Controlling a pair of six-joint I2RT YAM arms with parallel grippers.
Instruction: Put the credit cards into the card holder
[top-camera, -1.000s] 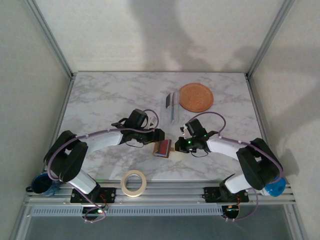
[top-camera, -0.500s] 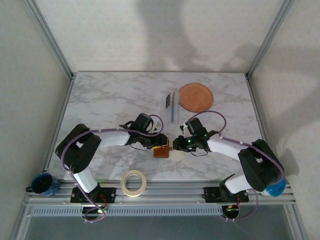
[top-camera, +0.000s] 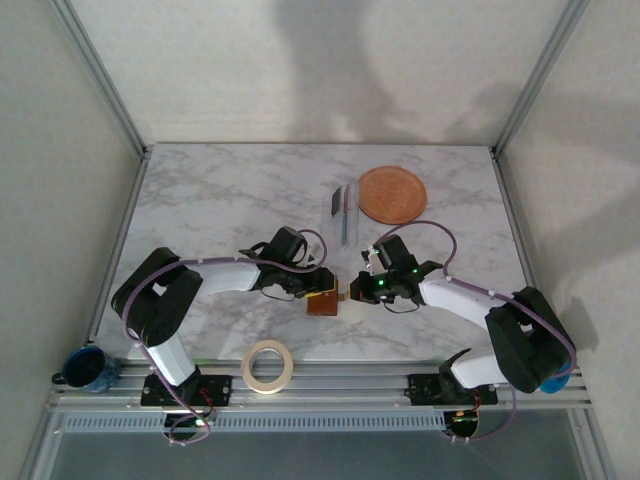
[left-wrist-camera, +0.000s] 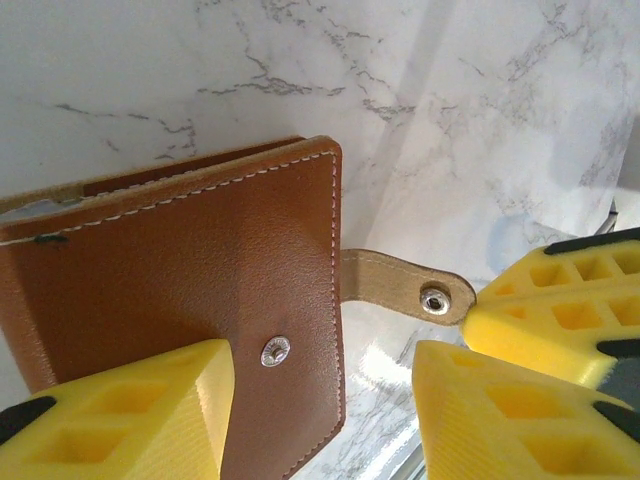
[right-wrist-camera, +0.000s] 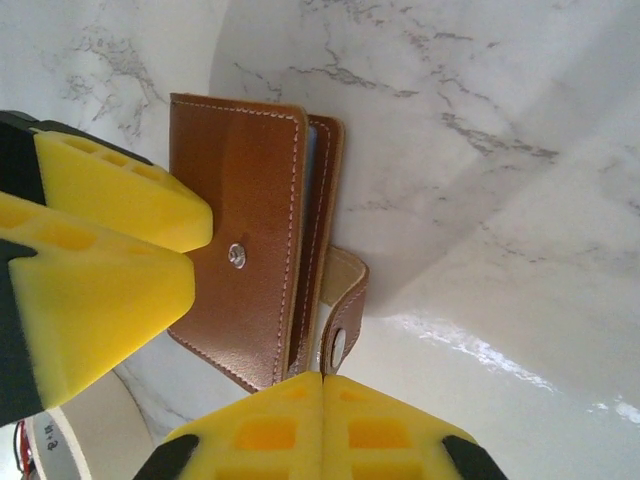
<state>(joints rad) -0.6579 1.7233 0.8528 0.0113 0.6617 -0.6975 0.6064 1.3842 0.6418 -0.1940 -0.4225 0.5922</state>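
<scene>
The card holder (left-wrist-camera: 200, 250) is a brown leather wallet lying folded shut on the marble, snap stud up; it also shows at mid-table (top-camera: 322, 303) and from the right wrist (right-wrist-camera: 245, 220). A thin pale blue-grey edge between its covers (right-wrist-camera: 308, 190) looks like a credit card. My left gripper (left-wrist-camera: 320, 420) is open, one finger (left-wrist-camera: 120, 415) over the cover and the other (left-wrist-camera: 500, 410) over bare table, so the wallet's free edge lies between them. My right gripper (right-wrist-camera: 322, 425) is shut, pinching the tip of the strap tab (right-wrist-camera: 342, 325), which it holds out sideways (left-wrist-camera: 400, 285).
A round orange plate (top-camera: 392, 194) sits at the back right. Just left of it lies a clear sleeve (top-camera: 344, 208) with dark and teal items. A tape roll (top-camera: 268, 365) lies at the front edge. A blue cup (top-camera: 88, 367) stands at the front left corner.
My left gripper has moved right and down onto the wallet and its jaws have narrowed. The wallet now lies flat with its brown cover up. The right gripper stays at the strap.
</scene>
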